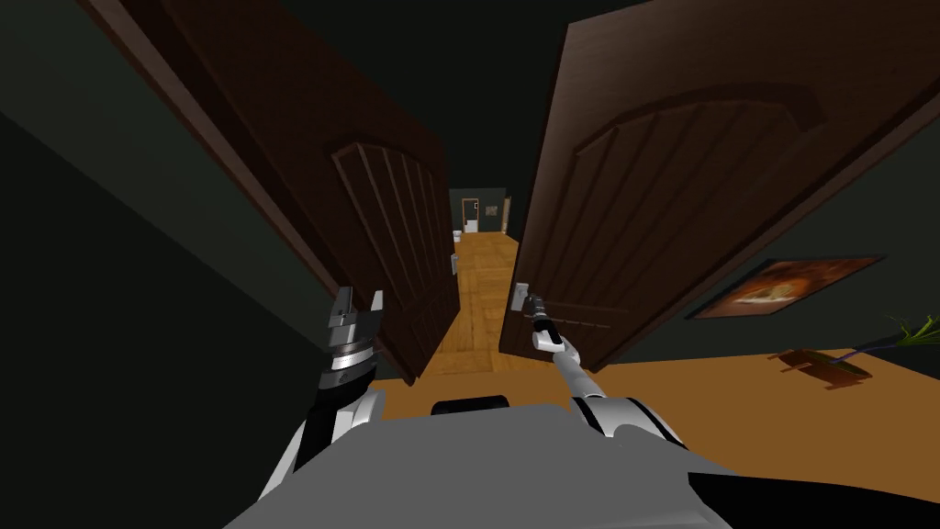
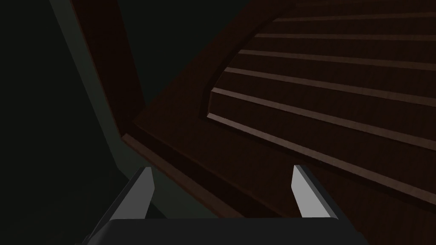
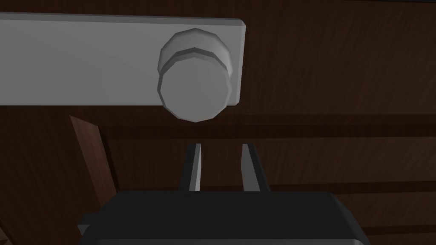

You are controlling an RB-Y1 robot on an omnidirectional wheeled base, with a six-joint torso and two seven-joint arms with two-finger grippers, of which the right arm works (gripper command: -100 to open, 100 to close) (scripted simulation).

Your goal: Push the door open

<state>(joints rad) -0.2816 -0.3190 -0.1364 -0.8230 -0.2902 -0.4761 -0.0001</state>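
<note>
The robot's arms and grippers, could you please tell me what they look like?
Both arms are white with dark joints. The left gripper has ribbed silver-grey wrist rings; the right gripper has a slim white link behind it. Each has two thin, light grey, blade-like jaws on a dark box.

Dark-jointed white forearm [image 1: 576, 375], grey-bladed left pincer [image 1: 360, 296]

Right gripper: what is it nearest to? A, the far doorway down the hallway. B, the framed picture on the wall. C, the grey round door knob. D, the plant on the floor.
C: the right wrist view shows the right gripper, fingers close together, aimed at the dark door just beside the grey round knob on its grey plate.
</note>
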